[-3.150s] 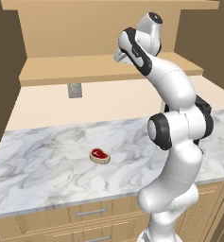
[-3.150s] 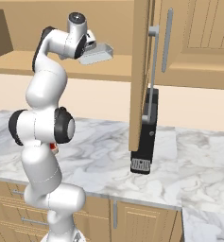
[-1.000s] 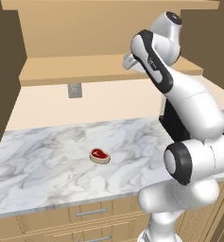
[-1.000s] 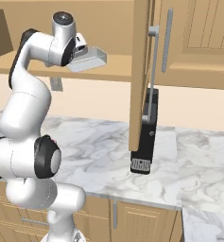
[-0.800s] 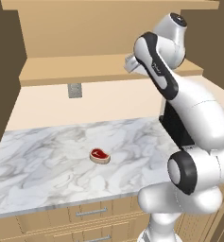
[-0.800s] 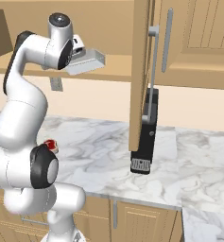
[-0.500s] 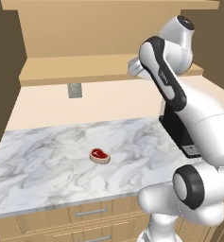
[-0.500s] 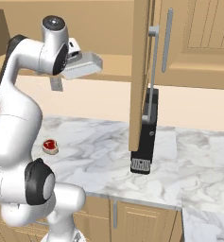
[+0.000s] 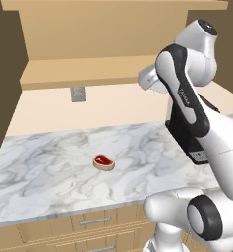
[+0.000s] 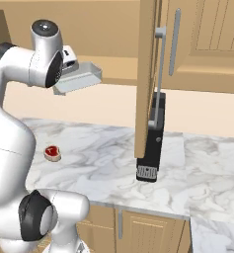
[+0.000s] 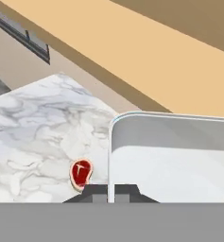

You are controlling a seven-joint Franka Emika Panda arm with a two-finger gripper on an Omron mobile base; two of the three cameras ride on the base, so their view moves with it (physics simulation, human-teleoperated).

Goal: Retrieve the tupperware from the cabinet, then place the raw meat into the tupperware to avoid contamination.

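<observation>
tupperware point(image 10: 78, 77) swung leftward in tool point(image 11: 111, 189), above counter point(image 9: 54, 172)

The marble counter point(image 9: 59, 172) carries the raw meat point(image 9: 103, 161) near its middle; the black coffee machine point(image 10: 153, 143) stands well apart. Both rest directly on the stone.

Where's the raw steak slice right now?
The small red raw steak slice lies flat on the marble counter, left of the black coffee machine; in the right base view it sits beside the white arm.
</observation>
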